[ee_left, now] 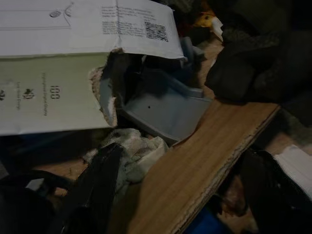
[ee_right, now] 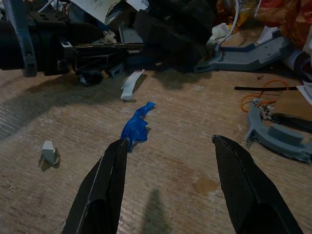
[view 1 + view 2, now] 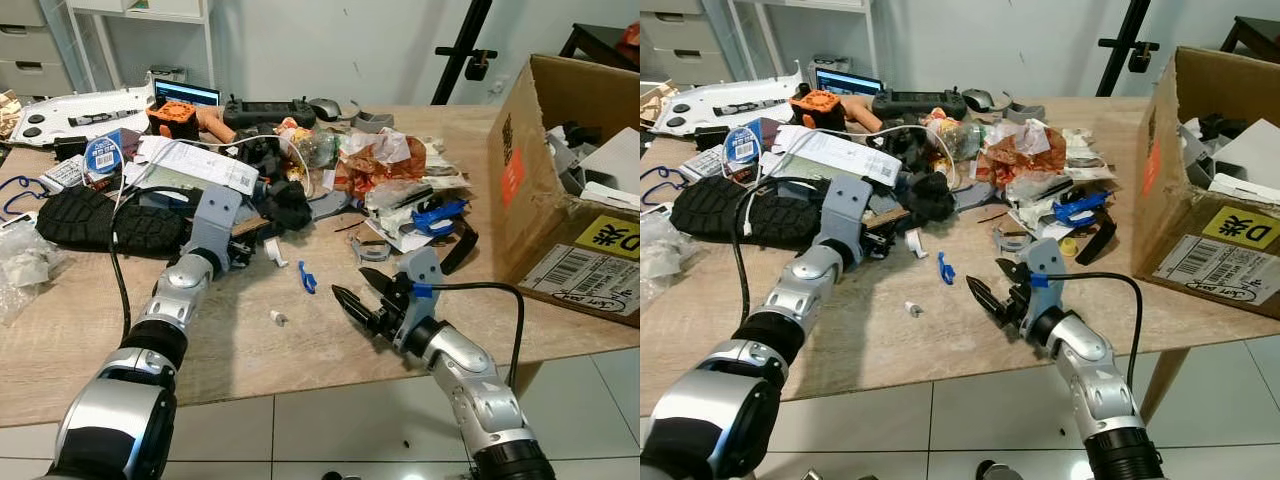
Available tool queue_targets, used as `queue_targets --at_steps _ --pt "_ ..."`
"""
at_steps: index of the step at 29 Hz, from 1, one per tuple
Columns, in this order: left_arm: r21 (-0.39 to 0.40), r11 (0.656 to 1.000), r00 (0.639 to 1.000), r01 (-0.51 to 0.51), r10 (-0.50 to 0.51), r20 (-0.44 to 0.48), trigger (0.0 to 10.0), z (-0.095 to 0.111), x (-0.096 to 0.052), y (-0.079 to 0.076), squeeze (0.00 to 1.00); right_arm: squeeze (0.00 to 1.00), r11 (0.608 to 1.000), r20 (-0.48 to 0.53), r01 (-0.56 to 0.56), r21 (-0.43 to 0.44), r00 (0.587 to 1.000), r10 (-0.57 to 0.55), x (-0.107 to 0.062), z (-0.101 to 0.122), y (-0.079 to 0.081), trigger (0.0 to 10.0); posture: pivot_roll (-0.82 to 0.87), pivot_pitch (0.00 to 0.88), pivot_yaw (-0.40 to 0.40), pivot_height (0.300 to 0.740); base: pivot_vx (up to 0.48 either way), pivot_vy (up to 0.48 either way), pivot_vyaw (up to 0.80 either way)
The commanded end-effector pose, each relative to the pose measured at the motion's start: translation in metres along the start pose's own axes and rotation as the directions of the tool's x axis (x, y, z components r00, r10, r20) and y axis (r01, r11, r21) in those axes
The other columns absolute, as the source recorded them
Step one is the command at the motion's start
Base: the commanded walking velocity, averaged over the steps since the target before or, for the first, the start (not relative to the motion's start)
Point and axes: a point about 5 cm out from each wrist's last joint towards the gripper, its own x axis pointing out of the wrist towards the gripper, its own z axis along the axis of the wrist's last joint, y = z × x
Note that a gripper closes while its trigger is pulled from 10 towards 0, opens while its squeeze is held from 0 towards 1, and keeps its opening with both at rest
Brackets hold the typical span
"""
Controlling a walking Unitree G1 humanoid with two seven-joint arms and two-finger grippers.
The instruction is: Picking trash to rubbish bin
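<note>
Right gripper [image 2: 170,146] jaws open near blue scrap [image 2: 136,126]; should be centred over scrap before closing. Left gripper [image 3: 250,245] jaws: cannot tell.

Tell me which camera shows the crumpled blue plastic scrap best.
The right wrist view: the crumpled blue plastic scrap lies close up on the wooden table, ahead of the right gripper, whose jaws are open. Both eye views show it small.

A home workroom — a cluttered wooden table [image 3: 300,350], white drawers [image 3: 30,45], a cardboard box [image 3: 540,200], tiled floor [image 3: 330,430].
</note>
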Motion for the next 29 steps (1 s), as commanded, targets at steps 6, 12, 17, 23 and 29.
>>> queue_targets --at_steps 6,12,17,23,29 --pt "-0.066 0.997 0.998 0.047 -0.050 -0.035 0.0 -0.016 -0.006 -0.003 0.00 0.00 0.999 0.007 0.030 0.012 1.000 -0.030 -0.003 0.004 -0.007 10.0 -0.04 0.164 -0.050 0.740 0.000 0.000 0.00" --pt "-0.112 0.993 0.997 0.023 -0.014 0.079 0.0 -0.002 -0.008 0.006 0.00 0.00 0.999 0.011 0.035 0.009 0.999 -0.035 -0.001 0.006 -0.010 10.0 -0.03 0.147 -0.058 0.740 0.000 0.000 0.00" --pt "-0.119 0.991 0.989 0.065 -0.049 0.140 0.0 0.004 -0.014 0.012 0.00 0.00 0.999 0.022 0.040 0.009 0.999 -0.040 0.002 0.009 -0.011 10.0 -0.03 0.136 -0.054 0.740 0.000 0.000 0.00" --pt "-0.106 0.963 0.941 0.249 -0.215 0.260 0.0 0.016 -0.034 0.019 0.00 0.00 0.999 0.038 0.041 0.014 0.998 -0.041 0.004 0.012 -0.012 10.0 -0.02 0.124 -0.064 0.740 0.000 0.000 0.00" --pt "-0.171 0.918 0.880 0.358 -0.270 0.390 0.0 0.033 -0.049 0.022 0.00 0.00 0.999 0.067 0.030 0.019 0.997 -0.031 0.009 0.017 -0.011 10.0 -0.01 0.111 -0.067 0.740 0.000 0.000 0.00"
